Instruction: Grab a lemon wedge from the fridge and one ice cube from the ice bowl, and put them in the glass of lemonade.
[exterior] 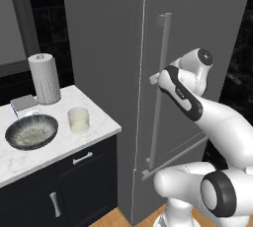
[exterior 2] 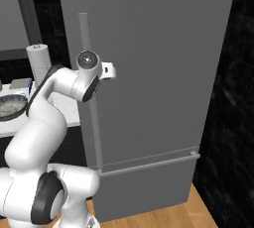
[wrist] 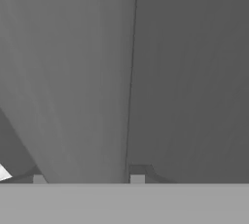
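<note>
Arm at closed fridge (exterior: 108, 48), gripper (exterior: 157, 78) clamped on the bar handle (exterior: 163, 63).

Door shut, so the lemon wedge is presumably inside, unseen. Grip on the handle suits pulling the door open. On the counter (exterior: 101, 125) at 9 o'clock: ice bowl (exterior: 31, 131), then glass of lemonade (exterior: 78, 120) beside it, both untouched.
</note>
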Controlling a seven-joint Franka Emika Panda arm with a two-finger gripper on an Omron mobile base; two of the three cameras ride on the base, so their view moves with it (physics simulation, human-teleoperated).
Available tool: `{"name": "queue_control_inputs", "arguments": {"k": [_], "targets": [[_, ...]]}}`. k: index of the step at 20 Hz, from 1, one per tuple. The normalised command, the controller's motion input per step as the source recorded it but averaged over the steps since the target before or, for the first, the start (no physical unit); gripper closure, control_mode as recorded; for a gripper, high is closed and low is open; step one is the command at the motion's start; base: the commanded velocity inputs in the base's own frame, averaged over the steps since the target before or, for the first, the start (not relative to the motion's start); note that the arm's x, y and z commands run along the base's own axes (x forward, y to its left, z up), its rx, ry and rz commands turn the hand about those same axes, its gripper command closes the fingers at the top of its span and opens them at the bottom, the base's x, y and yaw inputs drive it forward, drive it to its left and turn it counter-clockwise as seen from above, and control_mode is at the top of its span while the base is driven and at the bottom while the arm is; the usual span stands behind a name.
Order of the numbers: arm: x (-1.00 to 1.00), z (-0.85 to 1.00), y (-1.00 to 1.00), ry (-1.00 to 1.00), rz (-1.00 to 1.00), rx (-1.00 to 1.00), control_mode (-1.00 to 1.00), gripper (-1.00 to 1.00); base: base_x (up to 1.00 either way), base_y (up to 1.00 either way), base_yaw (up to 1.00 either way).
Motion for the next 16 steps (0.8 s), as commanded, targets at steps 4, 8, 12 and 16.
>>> {"name": "queue_control_inputs", "arguments": {"k": [4,8,12,16], "targets": [[-0.08,0.0,-0.92,-0.02,-0.01,0.09,-1.0,1.0,0.0,0.0,0.0],[-0.13,0.0,-0.95,-0.04,-0.01,0.1,-1.0,1.0,0.0,0.0,0.0],[-0.26,0.0,-0.95,-0.12,-0.04,0.1,-1.0,1.0,0.0,0.0,0.0],[-0.3,0.0,-0.94,-0.22,-0.05,0.11,-1.0,1.0,0.0,0.0,0.0]]}}
